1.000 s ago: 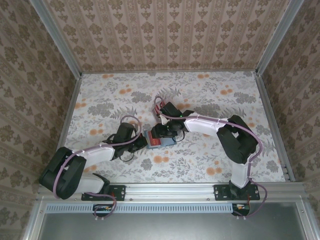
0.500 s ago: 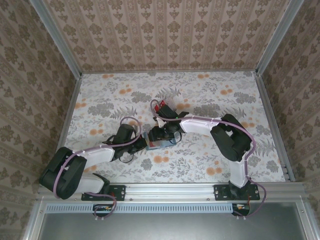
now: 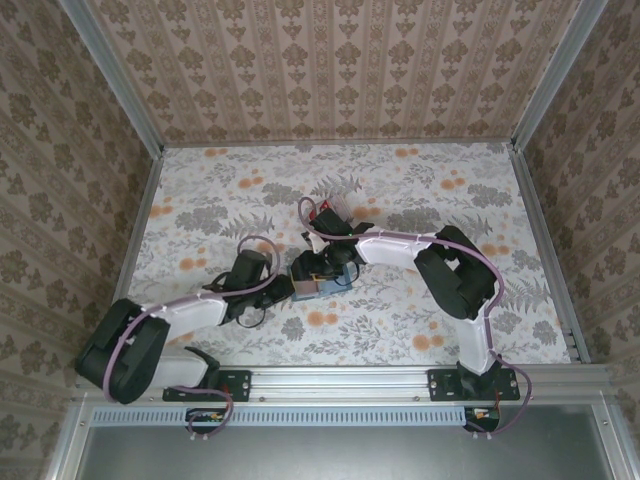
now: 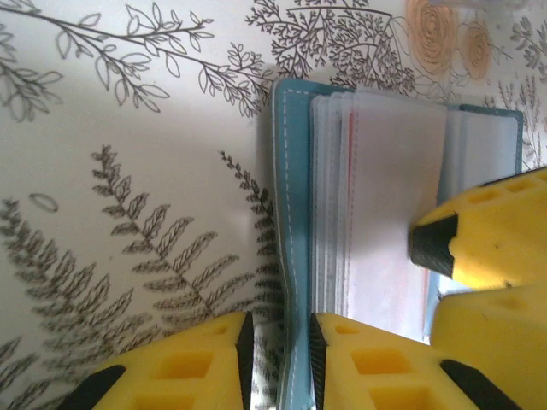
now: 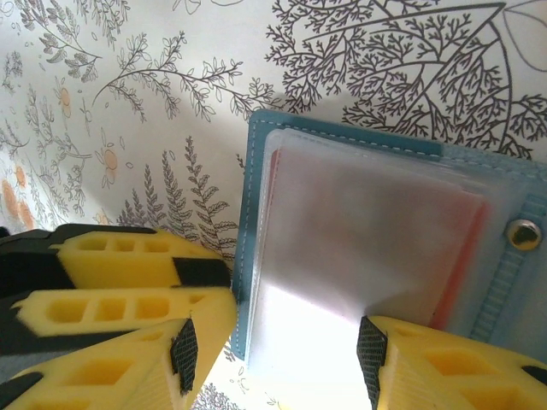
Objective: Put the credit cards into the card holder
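Note:
The teal card holder (image 3: 306, 287) lies open on the flowered cloth between both arms, its cloudy clear sleeves (image 4: 385, 188) facing up. A red credit card (image 5: 466, 265) shows through the sleeves. My left gripper (image 4: 279, 350) straddles the holder's teal cover edge (image 4: 286, 213). Its jaws are slightly open, with cloth showing between one pad and the cover. My right gripper (image 5: 278, 352) stands open astride the sleeves. One of its fingertips (image 5: 372, 350) is at the sleeves' edge, the other off the holder's side. Another red credit card (image 3: 320, 211) lies behind the right arm, partly hidden by its cable.
A metal snap (image 5: 522, 232) sits on the holder's far flap. The left gripper's yellow fingers (image 5: 128, 256) crowd the holder's side beside my right fingers. Patterned walls close the table (image 3: 470, 180) on three sides, and open cloth lies at the back and right.
My left jaws, shut on the holder's cover before, have parted a little. The right gripper has slid left over the holder, and the red card seen beneath it earlier is now mostly covered.

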{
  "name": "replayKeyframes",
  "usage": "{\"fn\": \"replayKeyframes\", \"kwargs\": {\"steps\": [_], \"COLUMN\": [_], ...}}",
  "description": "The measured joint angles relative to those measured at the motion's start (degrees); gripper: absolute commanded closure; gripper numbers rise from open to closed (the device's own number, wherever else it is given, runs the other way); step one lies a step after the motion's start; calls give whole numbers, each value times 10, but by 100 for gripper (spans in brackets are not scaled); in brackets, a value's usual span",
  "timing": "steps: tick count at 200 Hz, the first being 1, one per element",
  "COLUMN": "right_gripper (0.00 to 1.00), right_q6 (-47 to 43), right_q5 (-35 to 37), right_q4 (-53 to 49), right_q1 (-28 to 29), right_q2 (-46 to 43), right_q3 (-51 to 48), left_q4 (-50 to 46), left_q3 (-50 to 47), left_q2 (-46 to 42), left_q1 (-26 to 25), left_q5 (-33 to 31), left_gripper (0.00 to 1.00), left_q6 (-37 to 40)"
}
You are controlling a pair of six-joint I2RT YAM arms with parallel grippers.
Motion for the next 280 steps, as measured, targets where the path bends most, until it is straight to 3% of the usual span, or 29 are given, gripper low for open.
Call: {"fn": "replayKeyframes", "kwargs": {"steps": [50,96,161,207,280], "right_gripper": [44,44,44,45,49], "right_q6": [2,-1,-33,-84,-159], "right_q5": [0,2,25,99,199], "right_q4": [-1,-17,-51,-115,-213], "right_q1": [0,-2,-48,-108,-108], "right_q2": [-3,-26,-83,-91,2], "right_q3": [0,5,24,82,240], "left_q4": [-92,-130,-138,-130,-77], "left_q3": [0,-10,-11,4,70], "left_q2": [-138,-186,-176,-139,-31], "left_q1": [28,47,47,47,46], "left_q5": [-33,-39,-34,-23,-3], "left_gripper": [64,63,62,62,61], "left_q6": [15,20,28,31,39]}}
